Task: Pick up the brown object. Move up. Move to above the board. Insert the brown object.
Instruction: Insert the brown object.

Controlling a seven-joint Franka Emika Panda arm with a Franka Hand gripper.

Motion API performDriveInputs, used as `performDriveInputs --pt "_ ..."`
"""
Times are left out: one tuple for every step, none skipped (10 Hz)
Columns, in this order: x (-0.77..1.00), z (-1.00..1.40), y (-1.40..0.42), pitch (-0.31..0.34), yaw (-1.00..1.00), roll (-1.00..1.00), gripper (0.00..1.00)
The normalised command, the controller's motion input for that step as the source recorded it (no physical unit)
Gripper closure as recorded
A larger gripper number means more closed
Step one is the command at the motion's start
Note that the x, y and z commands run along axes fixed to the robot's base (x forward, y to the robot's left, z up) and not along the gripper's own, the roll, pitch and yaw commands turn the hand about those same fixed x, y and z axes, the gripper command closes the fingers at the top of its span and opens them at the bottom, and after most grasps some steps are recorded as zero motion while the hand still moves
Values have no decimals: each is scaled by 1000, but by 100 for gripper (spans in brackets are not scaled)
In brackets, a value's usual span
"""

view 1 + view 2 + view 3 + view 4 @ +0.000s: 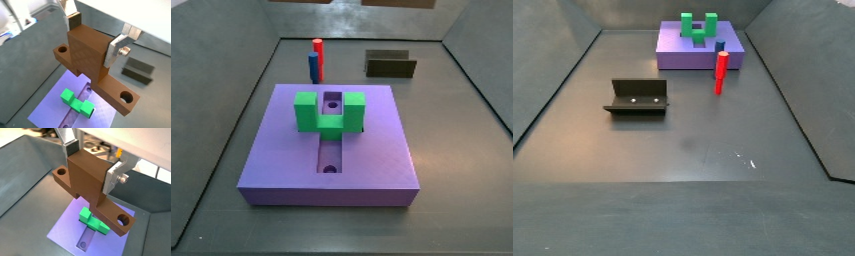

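Observation:
My gripper (93,39) is shut on the brown object (85,55), its silver fingers clamping the thick block part, with the long bar and its round end holes hanging below. The same shows in the other wrist view, with the gripper (91,165) shut on the brown object (89,178). The object hangs high above the lavender board (53,107) with its green U-shaped block (77,101). Both side views show the board (285,155) (676,56), its central slot and the green block (329,112) (699,27). The gripper is out of both side views, but the brown object's lower ends show at the top edge of one.
The dark fixture (390,64) (637,97) stands on the grey floor apart from the board, and also shows in a wrist view (137,70). A slim red-topped peg (315,60) (722,70) stands upright beside the board. Grey sloping walls enclose the floor.

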Motion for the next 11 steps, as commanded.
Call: performDriveInputs --pt "234 -94 -120 0 -740 36 100" --pt "254 -123 -86 0 -766 47 100" --pt "246 -123 -63 0 -777 49 100" --pt "223 -131 -49 0 -777 56 100" --pt "231 -134 -51 13 -763 20 100" --pt "206 -140 -40 24 -774 17 100" --pt "166 -140 -34 27 -803 16 100" --pt "126 -117 -60 3 -791 0 100" --pt "80 -131 -63 16 -754 0 100" --pt "63 -126 -54 11 -723 0 100" --pt "37 -120 -46 0 -714 0 100"
